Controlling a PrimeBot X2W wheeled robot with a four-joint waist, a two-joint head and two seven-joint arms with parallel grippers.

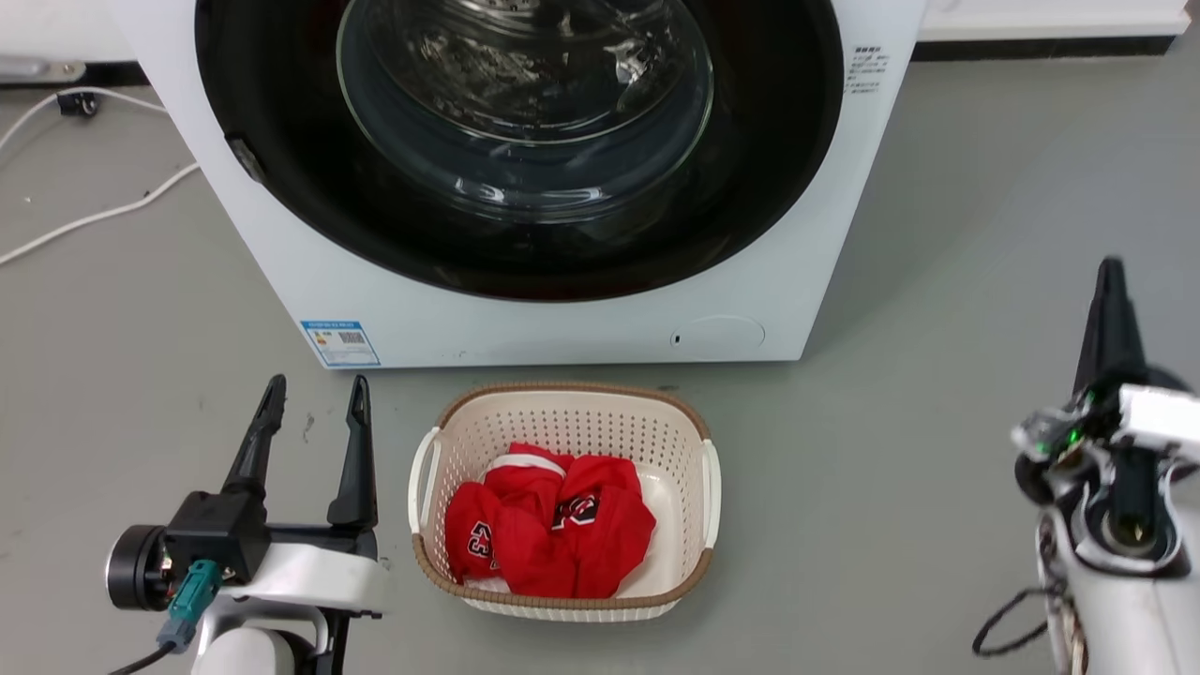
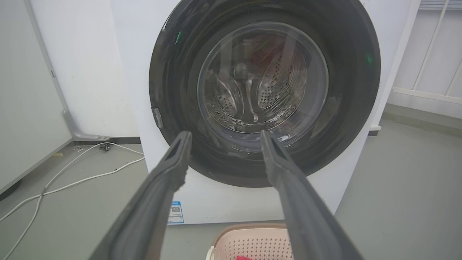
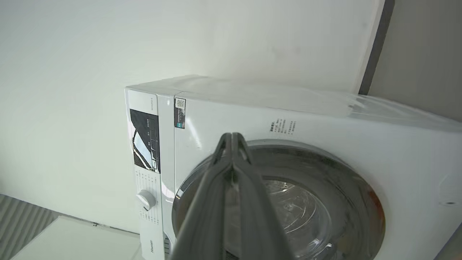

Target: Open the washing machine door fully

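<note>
Pulling at the wrong edge is the main risk. The washing machine door point(image 1: 769, 187) sits shut, flush in the white machine's front, facing the robot squarely. Being round, it has no long axis. A small catch point(image 2: 157, 117) marks its left rim, so the hinge is probably opposite. The glossy rim may shed the fingers. The left gripper point(image 1: 317, 392) is spread and empty, and the right gripper point(image 3: 232, 139) is pressed closed on nothing. The basket point(image 1: 562, 394) below could foul an arm.

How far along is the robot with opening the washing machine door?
Nothing done yet: the washing machine door sits shut against the white machine. In hand: the left gripper, open, faces the door without touching; the right gripper is shut, also clear. Left: the whole opening.
</note>
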